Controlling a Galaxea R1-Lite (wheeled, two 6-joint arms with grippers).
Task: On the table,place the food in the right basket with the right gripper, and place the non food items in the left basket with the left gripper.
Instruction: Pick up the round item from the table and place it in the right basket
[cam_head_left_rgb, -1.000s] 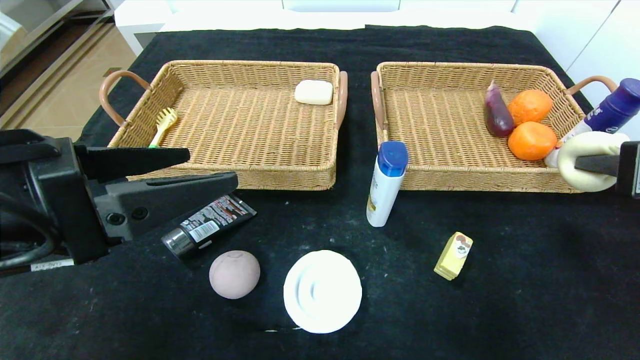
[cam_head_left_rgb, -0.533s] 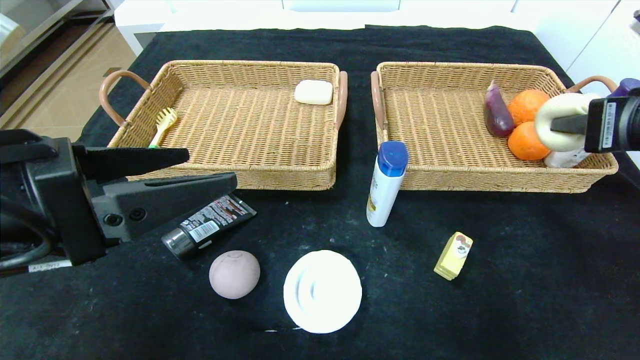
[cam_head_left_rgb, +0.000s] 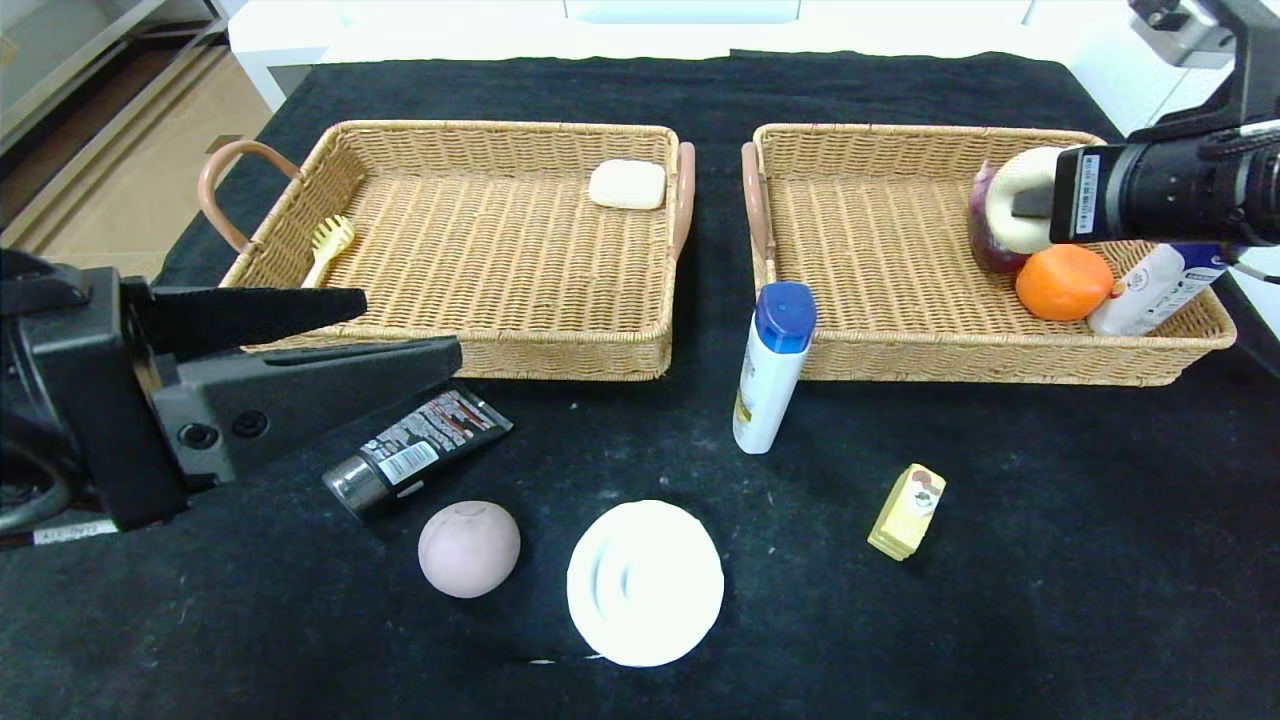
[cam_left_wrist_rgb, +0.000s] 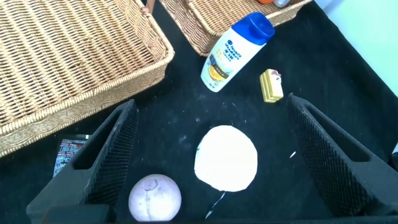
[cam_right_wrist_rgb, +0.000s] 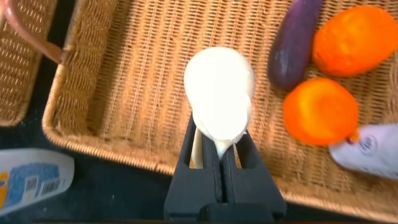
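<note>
Two dark fingers (cam_right_wrist_rgb: 219, 158) of the right gripper (cam_head_left_rgb: 1030, 205) are clamped on a cream-white bun (cam_right_wrist_rgb: 219, 93), squashed, above the right basket (cam_head_left_rgb: 880, 355), beside an eggplant (cam_right_wrist_rgb: 292, 43) and oranges (cam_right_wrist_rgb: 320, 112). Left gripper (cam_head_left_rgb: 390, 335) hovers, fingers apart. Remaining on the worktop (cam_head_left_rgb: 1050, 560): mauve bun (cam_head_left_rgb: 469, 549), cake slice (cam_head_left_rgb: 907, 512), white bottle (cam_head_left_rgb: 772, 368), black tube (cam_head_left_rgb: 420, 450), white dish (cam_head_left_rgb: 645, 583).

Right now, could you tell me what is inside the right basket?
The right basket holds a purple eggplant, two oranges and a white bottle. The right gripper holds a cream bun above it.
</note>
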